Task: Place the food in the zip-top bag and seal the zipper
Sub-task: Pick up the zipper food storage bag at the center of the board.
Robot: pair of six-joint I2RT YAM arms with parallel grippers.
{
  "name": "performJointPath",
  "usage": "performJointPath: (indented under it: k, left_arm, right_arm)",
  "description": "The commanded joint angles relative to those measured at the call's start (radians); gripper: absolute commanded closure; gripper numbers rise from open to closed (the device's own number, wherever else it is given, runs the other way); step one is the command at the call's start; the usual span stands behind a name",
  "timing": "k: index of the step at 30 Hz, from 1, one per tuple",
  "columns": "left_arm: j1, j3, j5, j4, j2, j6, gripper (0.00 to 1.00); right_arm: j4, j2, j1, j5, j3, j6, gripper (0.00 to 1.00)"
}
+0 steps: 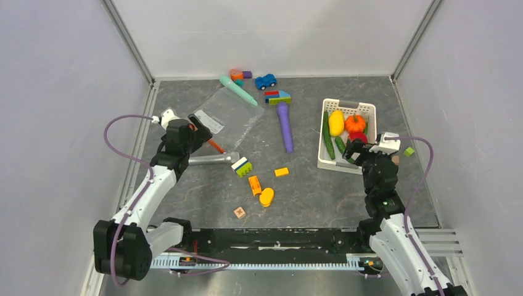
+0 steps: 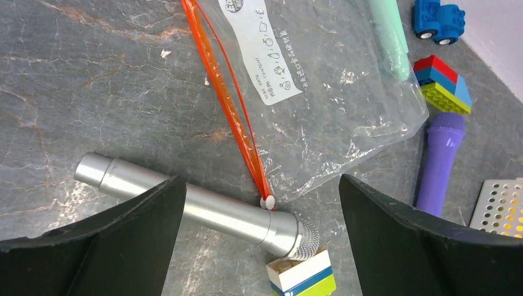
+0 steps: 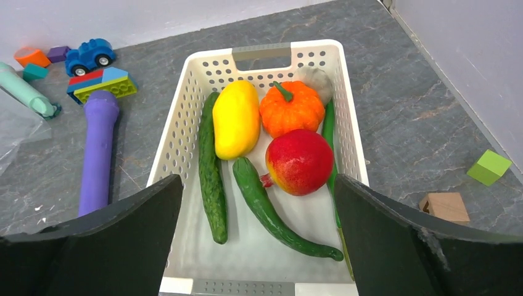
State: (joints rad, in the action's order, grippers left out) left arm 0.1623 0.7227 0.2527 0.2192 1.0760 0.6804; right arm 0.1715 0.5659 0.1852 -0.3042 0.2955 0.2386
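From above, the left arm bends at the elbow and reaches toward one o'clock. The left gripper (image 1: 198,126) sits over the near corner of the zip-top bag (image 1: 233,110), jaws wide apart. The right arm stretches toward twelve, with the right gripper (image 1: 354,149) at the near rim of the white basket (image 1: 349,102), jaws wide too.

Left wrist view: the zipper (image 2: 227,92) runs from twelve down to six between the jaws, its end on a silver toy microphone (image 2: 203,209).

Right wrist view: the yellow squash (image 3: 235,120), orange pumpkin (image 3: 291,112), red fruit (image 3: 300,161) and cucumbers (image 3: 211,179) all lie in the basket, with the empty jaws on either side.

pretty clearly a robot lab cell, 2 arms (image 1: 145,194) (image 1: 398,237) on a metal rail (image 1: 271,264), plain white walls (image 1: 271,31) boxing in a grey tabletop (image 1: 308,197)
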Motion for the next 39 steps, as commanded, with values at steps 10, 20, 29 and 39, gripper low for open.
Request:
performJointPath:
  k: [10,20,29,39]
  left_arm:
    - [-0.065,-0.012,-0.043,-0.313,0.276,0.176,0.03]
    - [-0.097,0.027,-0.159,-0.390,0.472,0.185,0.34]
    - [-0.099,0.042,-0.173,-0.396,0.520,0.185,0.48]
    - [-0.099,0.116,-0.153,-0.372,0.578,0.151,0.60]
  right_arm:
    - [0.265,-0.257,-0.003,0.171,-0.199,-0.062,0.02]
    - [0.252,-0.234,-0.003,0.205,-0.187,-0.070,0.02]
    - [0.243,-0.187,-0.003,0.212,-0.168,-0.065,0.02]
    - [0.258,-0.189,-0.003,0.217,-0.177,-0.065,0.02]
